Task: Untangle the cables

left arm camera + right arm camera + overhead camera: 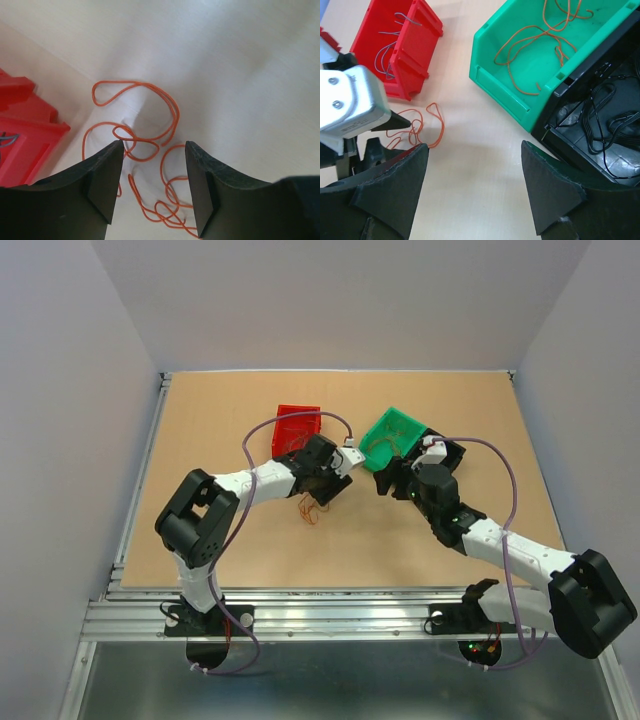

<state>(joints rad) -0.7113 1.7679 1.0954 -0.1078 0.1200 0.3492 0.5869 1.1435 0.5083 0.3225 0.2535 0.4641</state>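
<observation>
Parted wide, grasping nothing: left fingers (102, 185), poised above the cables (172, 106), a loose tangle of thin orange wire looped over itself, lying on the pale surface (240, 75) just near of the red bin (30, 145). Released as well, empty: right fingers (395, 195), held over bare surface, with the tangle to the left and the green bin (500, 75) just beyond. In the green bin, more orange wire. In the red bin, a few thin greyish strands. In the black bin (612, 165), touching the green bin on its right, coils of black wire. From above, both arms reaching inward toward the middle of the surface.
</observation>
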